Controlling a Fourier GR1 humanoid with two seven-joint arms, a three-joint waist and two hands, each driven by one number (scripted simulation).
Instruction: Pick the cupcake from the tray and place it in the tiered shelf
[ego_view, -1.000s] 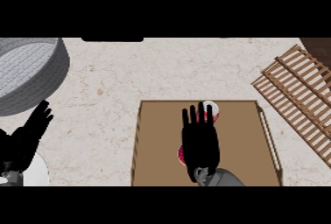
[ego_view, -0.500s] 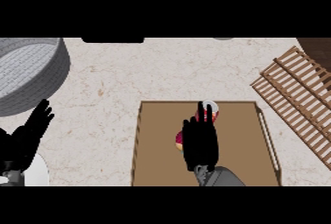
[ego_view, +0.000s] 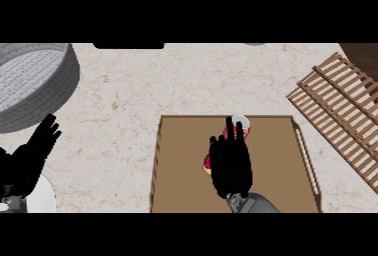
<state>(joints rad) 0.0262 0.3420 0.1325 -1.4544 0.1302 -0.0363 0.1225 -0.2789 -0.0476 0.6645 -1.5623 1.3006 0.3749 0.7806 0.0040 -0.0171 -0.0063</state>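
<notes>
A brown tray (ego_view: 280, 150) lies in the middle of the counter. A thing (ego_view: 240, 121), white on top with a red side, stands near the tray's far edge. My right hand (ego_view: 231, 167) lies over the tray, two fingers stretched forward and the others bent, with the fingertips (ego_view: 229, 131) reaching that thing's near side and hiding part of it. The cupcake, with a pink top, peeks out from under the hand's left side. The wooden slatted tiered shelf (ego_view: 338, 112) stands at the right. My left hand (ego_view: 31, 155) rests open at the lower left edge.
A large grey round container (ego_view: 33, 82) fills the upper left corner. A white plate (ego_view: 43, 201) shows at the bottom left, beside my left hand. Bare marbled counter lies between the tray and the grey container.
My right hand has stayed in about the same place over the tray and its spread fingers have drawn together. The left hand has not moved.
</notes>
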